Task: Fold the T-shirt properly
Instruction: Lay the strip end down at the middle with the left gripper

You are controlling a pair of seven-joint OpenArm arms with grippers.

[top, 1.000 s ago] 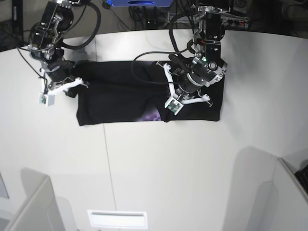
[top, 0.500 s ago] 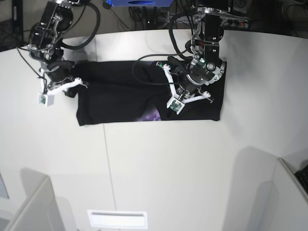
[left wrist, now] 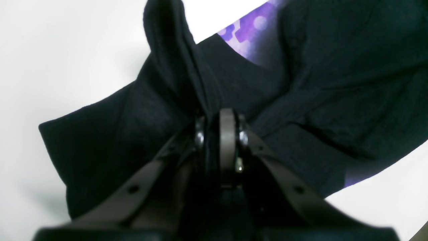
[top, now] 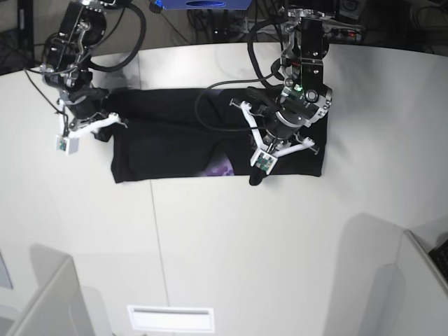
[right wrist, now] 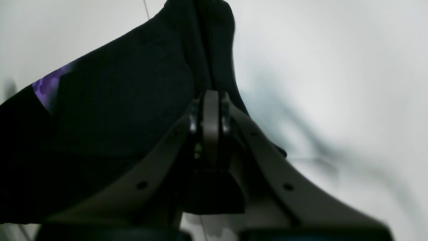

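The black T-shirt [top: 168, 136] lies folded into a long band across the white table, with a patch of purple print [top: 221, 168] showing at its front edge. My left gripper [top: 257, 173] is shut on a raised fold of the shirt near that front edge; the left wrist view shows its closed tips [left wrist: 219, 117] pinching black cloth, with purple print [left wrist: 247, 30] beyond. My right gripper [top: 103, 131] is shut on the shirt's left end; the right wrist view shows its closed tips [right wrist: 209, 98] clamped on a black fold [right wrist: 207, 40].
The white table [top: 231, 245] has a seam running front to back. Grey partitions stand at the front left [top: 49, 301] and front right [top: 420, 280]. A white slotted plate [top: 171, 318] sits at the front edge. Cables and a blue box [top: 203, 3] are behind.
My left gripper has moved toward the table's front, pulling its fold of shirt with it; a dark tip now pokes past the shirt's front edge. The right arm has not moved.
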